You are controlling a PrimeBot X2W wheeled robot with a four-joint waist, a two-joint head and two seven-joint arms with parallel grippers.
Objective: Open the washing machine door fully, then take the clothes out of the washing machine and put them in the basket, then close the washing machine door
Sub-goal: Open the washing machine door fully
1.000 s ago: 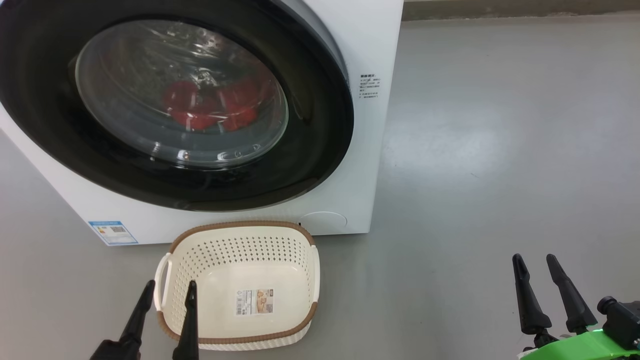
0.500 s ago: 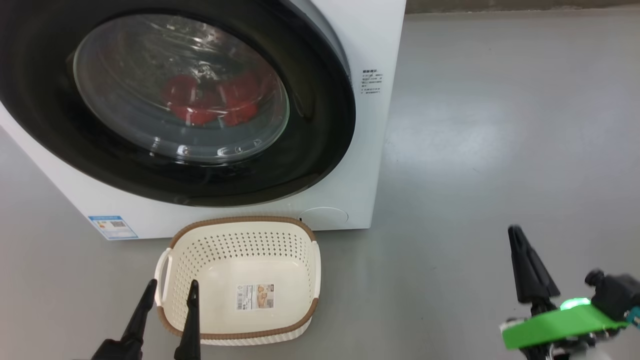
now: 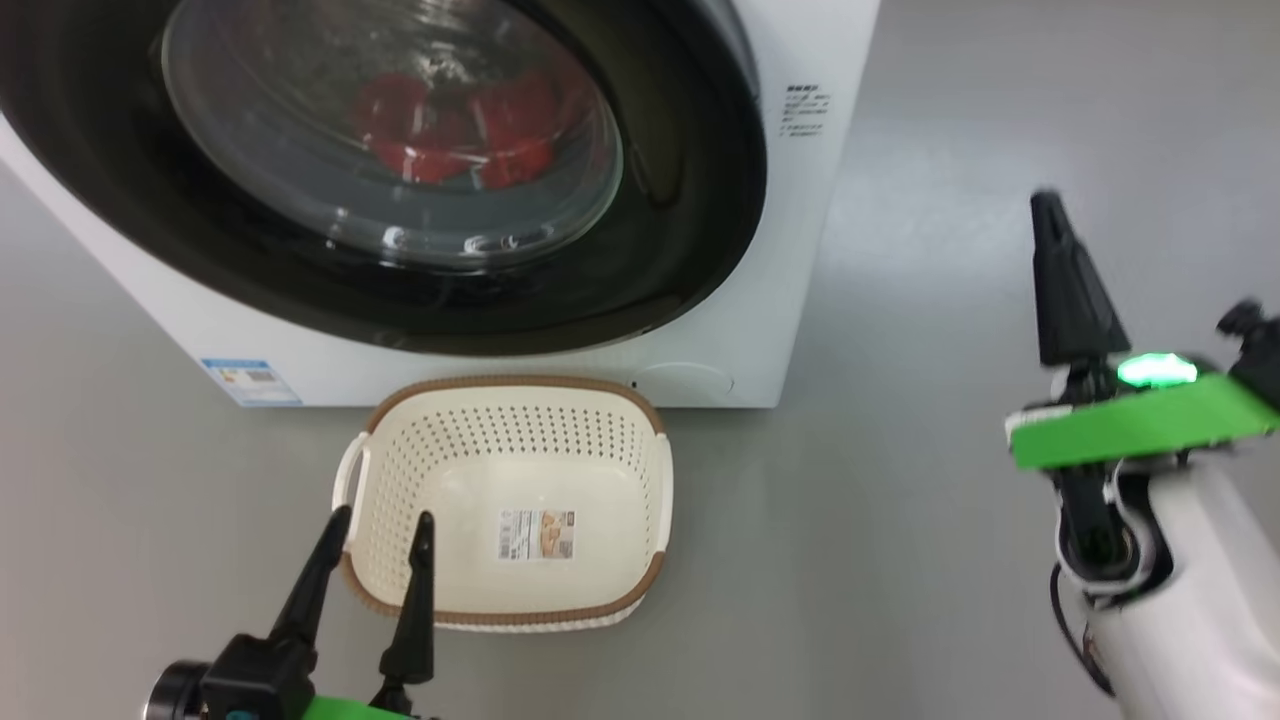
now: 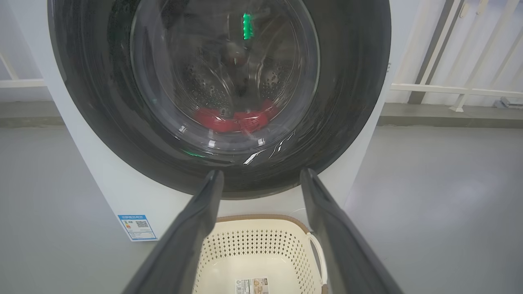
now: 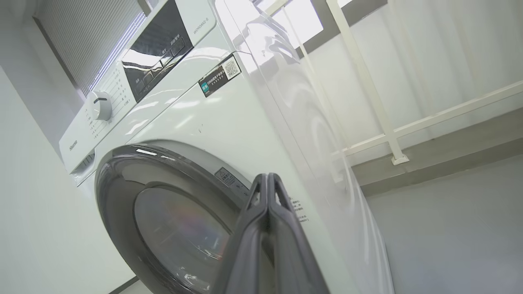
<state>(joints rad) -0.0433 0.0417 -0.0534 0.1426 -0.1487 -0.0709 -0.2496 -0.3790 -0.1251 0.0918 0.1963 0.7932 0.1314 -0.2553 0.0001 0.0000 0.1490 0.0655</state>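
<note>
Door (image 3: 700,200) shut, clothes (image 3: 450,130) behind its glass, basket (image 3: 520,384) just in front; R gripper (image 3: 1048,205) pressed together, L gripper (image 3: 383,516) spread; I'd slip R behind door's right edge, pull along hinge arc.

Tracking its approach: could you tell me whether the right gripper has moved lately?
Yes, the right gripper, now shut, has risen from below the bottom edge of the washing machine to above it.
</note>
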